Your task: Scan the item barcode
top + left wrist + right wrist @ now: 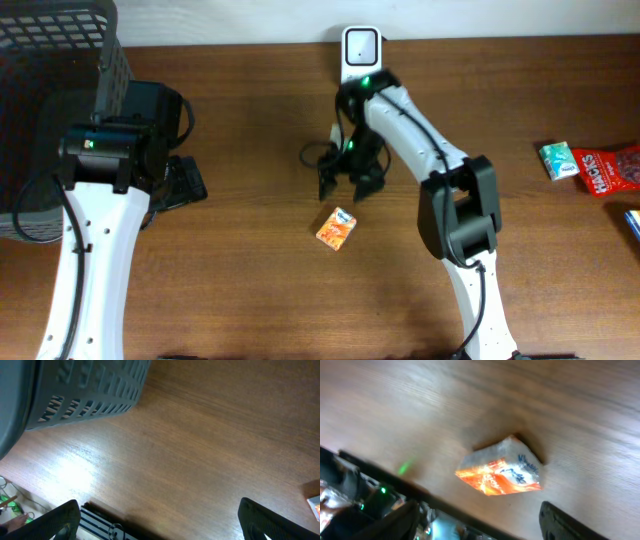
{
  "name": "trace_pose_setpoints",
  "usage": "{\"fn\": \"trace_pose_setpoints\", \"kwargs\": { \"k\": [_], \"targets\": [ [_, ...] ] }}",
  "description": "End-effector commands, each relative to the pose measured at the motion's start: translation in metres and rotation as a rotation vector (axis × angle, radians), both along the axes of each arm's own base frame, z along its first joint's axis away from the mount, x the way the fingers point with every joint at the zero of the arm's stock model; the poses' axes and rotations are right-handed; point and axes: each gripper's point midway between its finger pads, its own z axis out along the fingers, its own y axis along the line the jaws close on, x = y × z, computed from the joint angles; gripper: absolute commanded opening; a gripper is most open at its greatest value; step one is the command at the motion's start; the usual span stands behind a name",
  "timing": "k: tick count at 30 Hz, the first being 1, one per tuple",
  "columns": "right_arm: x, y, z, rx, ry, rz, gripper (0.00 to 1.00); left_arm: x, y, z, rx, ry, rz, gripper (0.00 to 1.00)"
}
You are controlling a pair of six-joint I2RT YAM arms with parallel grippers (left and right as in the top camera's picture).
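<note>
The item, a small orange and white packet, lies flat on the wooden table. My right gripper hovers just behind it, open, with nothing between its fingers. In the right wrist view the packet rests on the wood ahead of the spread fingers, apart from them. No barcode can be made out on it. The white scanner stands at the table's back edge, behind the right arm. At the left, my left gripper is open and empty, and its wrist view shows the wide-spread left gripper over bare wood.
A dark mesh basket fills the back left corner and shows as the basket in the left wrist view. A green packet, a red snack bag and a blue item lie at the right edge.
</note>
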Motion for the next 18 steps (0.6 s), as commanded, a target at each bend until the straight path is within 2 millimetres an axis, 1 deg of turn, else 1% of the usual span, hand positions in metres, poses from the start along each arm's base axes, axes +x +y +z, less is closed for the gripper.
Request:
{"fn": "trace_pose_setpoints", "kwargs": {
  "k": [1,4,8,10,11,12,14,16,18],
  "targets": [
    [0.022,-0.013,0.045,-0.07,-0.204,0.072,0.78,-0.003,0.002,0.005,0.006,-0.023,0.014,0.99],
    [0.034,-0.019,0.06,-0.102,-0.276,0.045,0.78,-0.003,0.002,0.005,0.006,-0.023,0.014,0.99],
    [0.049,-0.049,0.075,-0.158,-0.302,-0.105,0.79,-0.003,0.002,0.005,0.006,-0.023,0.014,0.99],
    [0.052,-0.057,0.083,-0.162,-0.317,-0.137,0.79,-0.003,0.002,0.005,0.006,-0.023,0.014,0.99],
    [0.051,-0.06,0.092,-0.157,-0.334,-0.145,0.79,-0.003,0.002,0.005,0.006,-0.023,0.014,0.99],
    [0.049,-0.063,0.1,-0.162,-0.356,-0.147,0.79,-0.003,0.002,0.005,0.006,-0.023,0.014,0.99],
    [0.041,-0.084,0.117,-0.277,-0.416,-0.193,0.82,-0.003,0.002,0.005,0.006,-0.023,0.014,0.99],
    [0.029,-0.092,0.122,-0.321,-0.415,-0.217,0.86,-0.003,0.002,0.005,0.006,-0.023,0.014,0.99],
    [0.011,-0.096,0.118,-0.342,-0.373,-0.221,0.89,-0.003,0.002,0.005,0.006,-0.023,0.014,0.99]
  ]
}}
